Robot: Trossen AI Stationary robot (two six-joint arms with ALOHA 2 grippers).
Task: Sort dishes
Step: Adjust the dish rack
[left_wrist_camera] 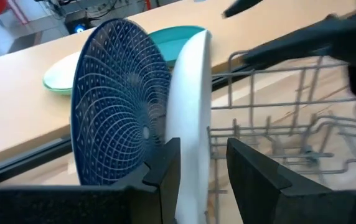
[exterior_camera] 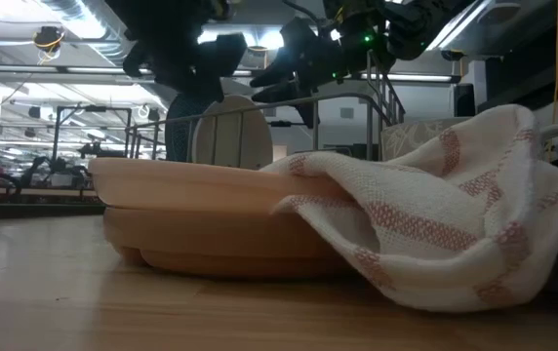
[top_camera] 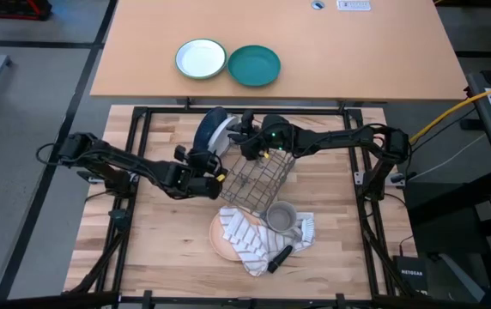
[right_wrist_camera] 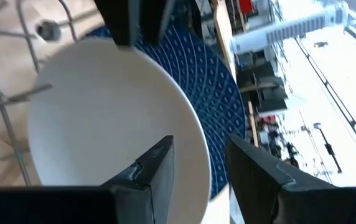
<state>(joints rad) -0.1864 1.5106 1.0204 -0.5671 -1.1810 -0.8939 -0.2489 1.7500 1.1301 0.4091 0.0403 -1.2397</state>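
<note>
The patterned blue round plate (left_wrist_camera: 119,106) and plain white round plate (left_wrist_camera: 190,118) stood upright in the grey wire rack (top_camera: 258,178). The tan wood-like plate (exterior_camera: 201,219) lay outside the rack under a striped cloth (exterior_camera: 435,195), not yet sorted. The left end effector (left_wrist_camera: 200,165) was part open at the white plate's rim; the right end effector (right_wrist_camera: 196,165) was part open in front of its face.

high: overhead | low: tabletop | 2 wrists: close on white plate (left_wrist_camera: 190,118)

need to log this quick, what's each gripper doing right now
left gripper: jaws around the white plate's rim.
right gripper: jaws part open, in front of the same plate's face, not clamped.
</note>
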